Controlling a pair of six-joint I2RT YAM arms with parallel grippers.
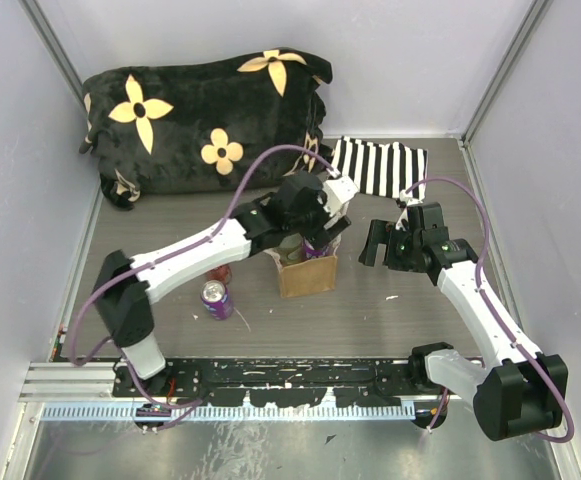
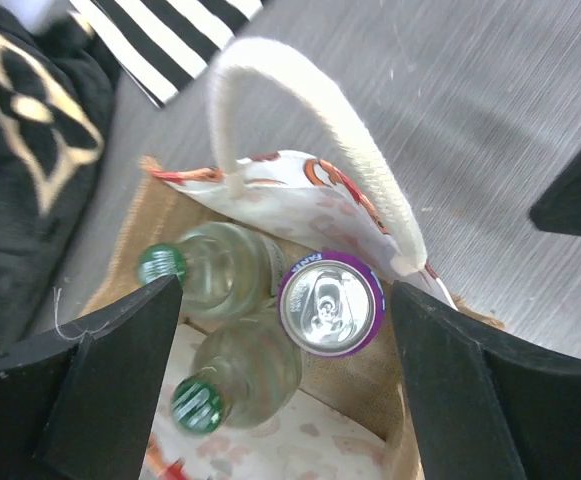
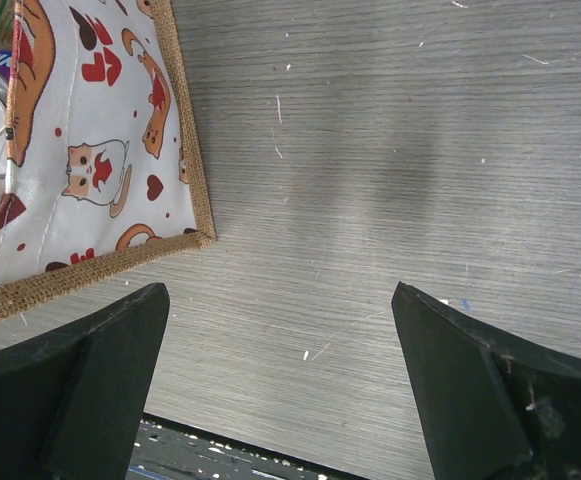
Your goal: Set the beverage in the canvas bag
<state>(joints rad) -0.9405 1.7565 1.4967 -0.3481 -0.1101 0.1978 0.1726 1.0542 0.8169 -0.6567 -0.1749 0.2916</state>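
Okay, so from my end the purple can [image 2: 330, 303] is inside the canvas bag [image 1: 308, 277], standing upright with its top facing the left wrist camera. It's tucked into the corner under the cream handle [image 2: 370, 170], right beside two clear bottles with green caps [image 2: 225, 270]. I'd guess it got that corner because it was the only gap the bottles leave.

The left tool [image 2: 288, 290] hangs at a slant over the bag mouth with its jaws spread wide, one on either side of the can and neither touching it, so nothing is gripped. The wrist view is a bit soft, so I can't swear the can sits flat on the bottom rather than leaning on the wall.

The right tool [image 3: 280, 295] is also wide open and holding nothing. It's over bare bench [image 3: 370, 150] just off the bag's printed side, probably parked there to stay out of the way.

To me this can looks placed. A second purple can [image 1: 215, 298] stands on the bench near the left arm, well apart from the bag.
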